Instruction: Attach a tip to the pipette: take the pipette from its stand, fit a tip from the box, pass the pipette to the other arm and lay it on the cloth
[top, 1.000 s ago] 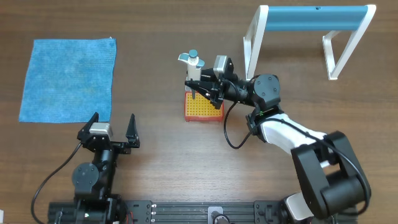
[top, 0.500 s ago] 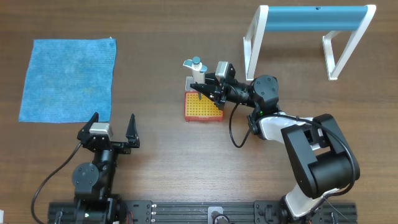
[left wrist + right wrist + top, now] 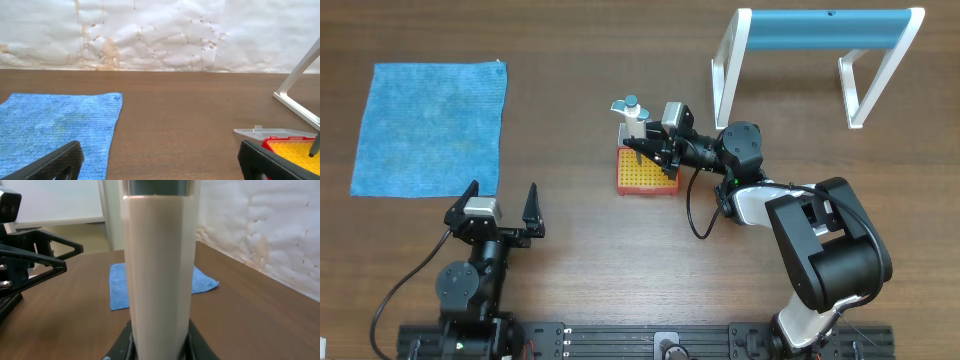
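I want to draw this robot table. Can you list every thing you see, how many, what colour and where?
cloth: one, blue, lying flat at the table's far left.
tip box: one, red with a yellow top, in the middle of the table.
pipette: one, white with a blue-grey cap, held over the tip box.
stand: one, white frame with a blue bar, at the table's far right.
table: one, brown wood, under everything.
left claw: one, black, open and holding nothing, at the near left.
right claw: one, black, shut on the pipette, mid-table.
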Robot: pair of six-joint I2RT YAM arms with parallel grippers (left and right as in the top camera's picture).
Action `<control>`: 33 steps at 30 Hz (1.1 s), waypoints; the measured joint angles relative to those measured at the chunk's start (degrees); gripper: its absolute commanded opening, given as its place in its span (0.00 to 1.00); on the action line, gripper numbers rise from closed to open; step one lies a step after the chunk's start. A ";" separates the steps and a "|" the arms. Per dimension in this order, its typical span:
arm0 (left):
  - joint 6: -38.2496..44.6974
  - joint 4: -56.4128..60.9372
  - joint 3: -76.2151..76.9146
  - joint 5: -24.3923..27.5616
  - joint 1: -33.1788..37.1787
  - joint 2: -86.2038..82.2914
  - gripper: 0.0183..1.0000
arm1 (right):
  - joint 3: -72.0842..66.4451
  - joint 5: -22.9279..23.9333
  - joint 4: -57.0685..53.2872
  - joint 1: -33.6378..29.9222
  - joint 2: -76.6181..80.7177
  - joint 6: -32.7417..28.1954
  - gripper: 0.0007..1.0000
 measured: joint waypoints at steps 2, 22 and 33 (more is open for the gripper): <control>0.00 0.00 0.00 0.00 0.00 0.00 1.00 | 0.00 0.00 0.00 0.00 0.00 0.00 0.08; 0.00 0.00 0.00 0.00 0.00 0.00 1.00 | 0.00 0.02 -0.31 0.00 1.66 -0.87 0.07; 0.00 0.00 0.00 0.00 0.00 0.00 1.00 | -0.02 0.00 1.44 0.00 1.66 -1.07 0.08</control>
